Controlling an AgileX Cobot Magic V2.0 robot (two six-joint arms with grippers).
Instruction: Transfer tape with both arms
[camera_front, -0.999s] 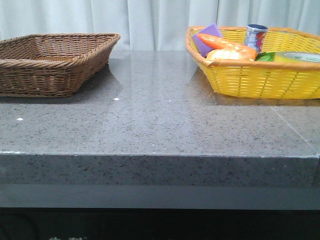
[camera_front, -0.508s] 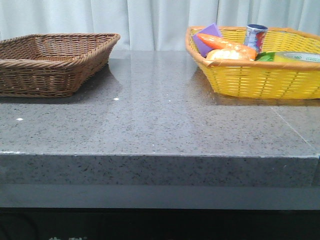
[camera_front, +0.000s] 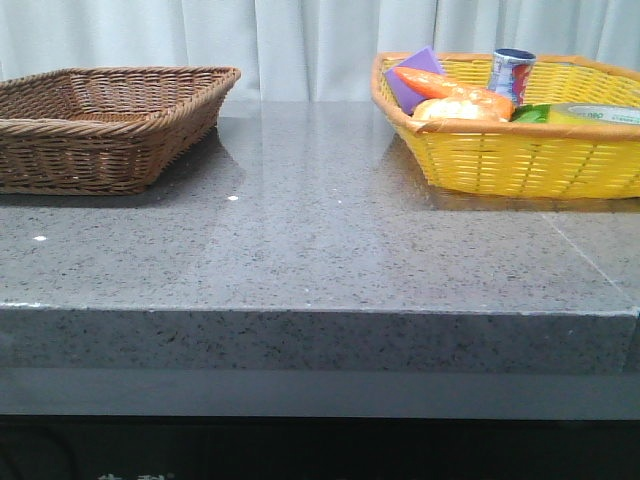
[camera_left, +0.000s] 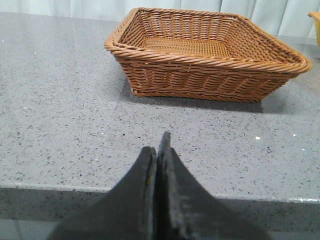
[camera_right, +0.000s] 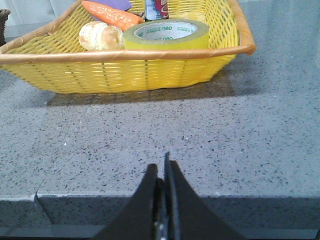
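Observation:
The tape (camera_right: 167, 34), a wide yellow roll with a white core and green lettering, lies flat inside the yellow basket (camera_right: 125, 70) near its front rim. In the front view only its top (camera_front: 590, 114) shows above the rim of the yellow basket (camera_front: 520, 160) at the right. My right gripper (camera_right: 161, 167) is shut and empty, low at the table's front edge, well short of that basket. My left gripper (camera_left: 157, 145) is shut and empty at the front edge, facing the brown wicker basket (camera_left: 205, 55). Neither gripper shows in the front view.
The yellow basket also holds a carrot (camera_right: 111, 14), a bread roll (camera_right: 100, 36), a purple block (camera_front: 412, 78) and a small printed can (camera_front: 511, 74). The brown basket (camera_front: 100, 125) stands at the back left, with nothing in it. Grey stone tabletop (camera_front: 320, 230) lies between them.

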